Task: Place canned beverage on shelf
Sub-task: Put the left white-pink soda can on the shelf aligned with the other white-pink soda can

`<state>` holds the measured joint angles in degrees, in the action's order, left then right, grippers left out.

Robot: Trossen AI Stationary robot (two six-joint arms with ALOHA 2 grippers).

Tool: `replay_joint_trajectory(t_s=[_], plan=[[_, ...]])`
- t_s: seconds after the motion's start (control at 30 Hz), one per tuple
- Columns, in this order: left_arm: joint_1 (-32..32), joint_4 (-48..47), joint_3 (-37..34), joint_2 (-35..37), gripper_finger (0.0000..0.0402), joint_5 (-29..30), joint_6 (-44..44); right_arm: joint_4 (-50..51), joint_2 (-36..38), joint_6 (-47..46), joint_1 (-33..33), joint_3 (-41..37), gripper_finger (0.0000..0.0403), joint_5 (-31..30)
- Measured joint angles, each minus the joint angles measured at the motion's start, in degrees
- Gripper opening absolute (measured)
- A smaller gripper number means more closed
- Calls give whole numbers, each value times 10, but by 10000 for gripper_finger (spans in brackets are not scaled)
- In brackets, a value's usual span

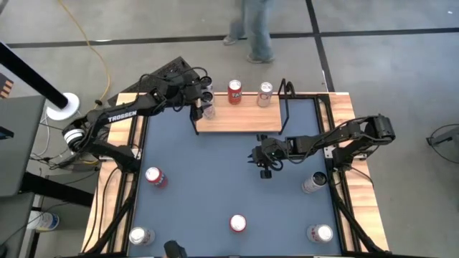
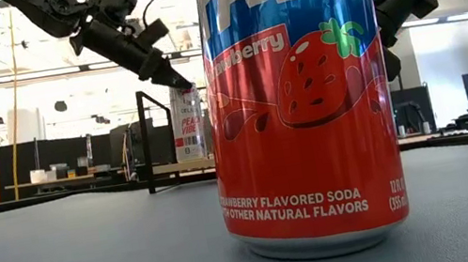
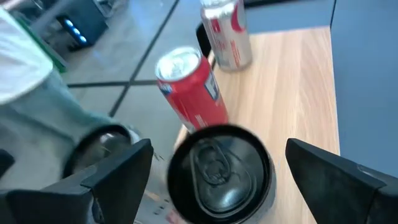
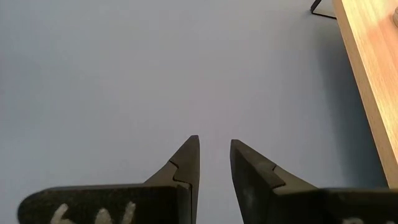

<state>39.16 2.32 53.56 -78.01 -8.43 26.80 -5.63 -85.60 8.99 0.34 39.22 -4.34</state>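
The shelf [image 1: 240, 123], a light-wood board on a black wire frame, stands at the table's far side. Four cans stand upright on it: two pale cans with dark tops, one behind the other, at its left end, a red can [image 1: 234, 91] [image 3: 189, 87] and a silver can [image 1: 265, 93] [image 3: 227, 34]. My left gripper [image 1: 204, 99] [image 3: 217, 180] is open just above the front pale can, one finger on either side of its top, with a gap on both sides. My right gripper [image 1: 265, 166] [image 4: 214, 146] hangs over the bare blue table, its fingertips a little apart with nothing between them.
Several more cans stand on the blue table: red ones [image 1: 155, 176] [image 1: 237, 223] and silver ones [image 1: 140, 235] [image 1: 320, 233] [image 1: 314, 182]. A red strawberry soda can [image 2: 300, 101] fills the low view. A person [image 1: 254, 29] stands beyond the far edge.
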Motion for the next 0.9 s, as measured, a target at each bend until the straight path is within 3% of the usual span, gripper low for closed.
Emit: replay_joint_trajectory(t_s=[0.27, 0.43, 0.63, 0.8, 0.9], plan=[[0, -3, 0, 56, 357, 14, -7, 0, 0, 0, 0, 0, 97, 0], [-1, -55, 1, 83, 357, 22, -12, 0, 0, 0, 0, 0, 97, 0], [-21, -88, 1, 79, 357, 91, -13, -6, 0, 0, 0, 0, 97, 0], [-37, -56, 1, 76, 357, 139, -80, -6, 0, 0, 0, 0, 97, 0], [-41, -58, 1, 76, 357, 144, -164, -6, 0, 0, 0, 0, 97, 0]])
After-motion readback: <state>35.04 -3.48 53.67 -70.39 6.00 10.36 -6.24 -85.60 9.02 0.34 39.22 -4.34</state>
